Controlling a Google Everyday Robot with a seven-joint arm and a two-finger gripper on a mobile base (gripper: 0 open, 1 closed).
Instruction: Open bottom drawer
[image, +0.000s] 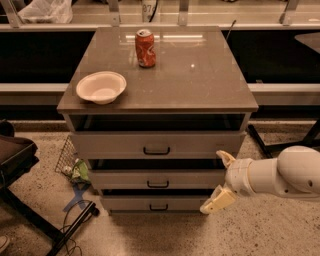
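Observation:
The bottom drawer (135, 202) is the lowest of three grey-beige fronts in the cabinet (160, 145), with a small black bar handle (158, 207). A dark gap shows above its front, as it does above the other two drawers. My gripper (220, 179) is open, with one cream finger (226, 158) up by the middle drawer's right end and the other (216, 201) down by the bottom drawer's right end. It holds nothing and is well to the right of the handle. The white arm (280, 177) comes in from the right.
A white bowl (101, 87) and a red soda can (145, 48) stand on the cabinet top (200, 80). On the floor at the left are a wire basket (66, 154) with litter, a blue tape cross (75, 197), black stand legs (30, 220) and cables.

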